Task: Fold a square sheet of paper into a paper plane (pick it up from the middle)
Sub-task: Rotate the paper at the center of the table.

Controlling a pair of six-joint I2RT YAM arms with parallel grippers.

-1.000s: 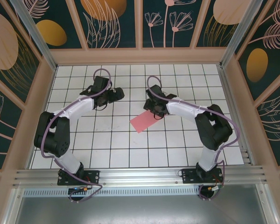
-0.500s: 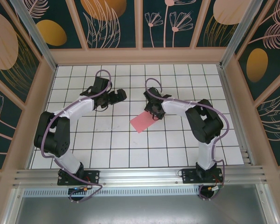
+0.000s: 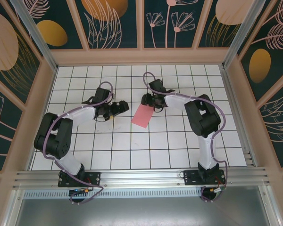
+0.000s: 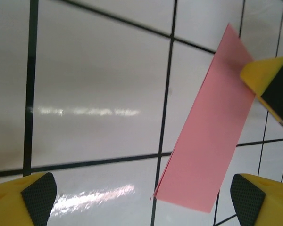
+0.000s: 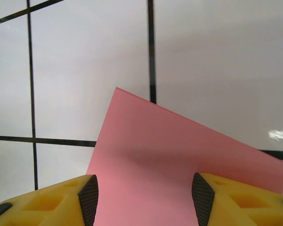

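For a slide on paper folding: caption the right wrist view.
Open right gripper, yellow fingers either side of a thin pink paper sheet over the white gridded table.

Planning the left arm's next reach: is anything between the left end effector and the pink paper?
Nothing visible. The left end effector, open, sits left of the pink paper with bare table between them. The right end effector straddles the paper's far end, outside that gap.

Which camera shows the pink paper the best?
The left wrist camera. There the thin pink paper sheet looks big and almost whole, and its doubled edge shows. The top camera shows it flat on the table but tiny. The right wrist camera shows its top corner, the rest cut off at the bottom.
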